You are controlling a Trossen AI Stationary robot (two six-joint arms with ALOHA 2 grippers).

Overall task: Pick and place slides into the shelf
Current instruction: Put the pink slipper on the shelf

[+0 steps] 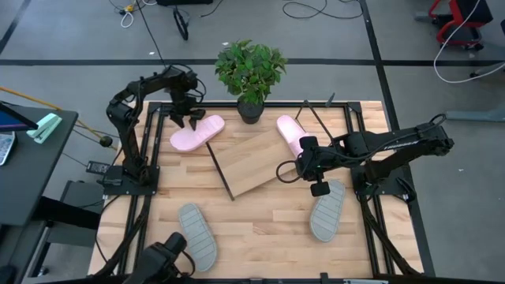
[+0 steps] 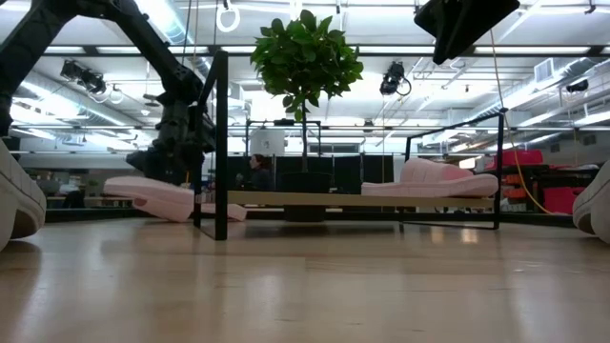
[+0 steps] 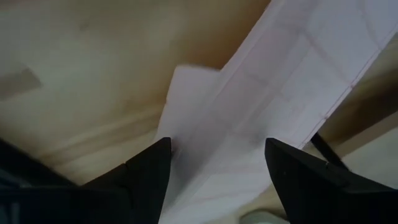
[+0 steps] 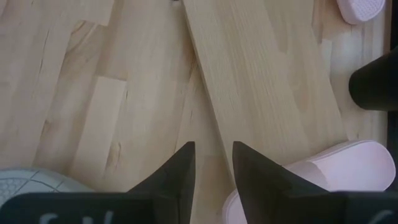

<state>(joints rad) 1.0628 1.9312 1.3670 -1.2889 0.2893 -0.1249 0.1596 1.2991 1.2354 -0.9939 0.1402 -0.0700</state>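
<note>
Pink slide (image 1: 197, 132) on tabletop just left of shelf (image 1: 254, 161), long axis running toward its upper corner. Left gripper (image 1: 186, 118) directly above heel end, fingers apart, astride, not yet clamped. Right gripper (image 1: 302, 167) farther away, narrowly parted, empty.

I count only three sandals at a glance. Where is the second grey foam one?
From above, the second grey foam sandal lies on the table's near left part, opposite its twin on the right.
</note>
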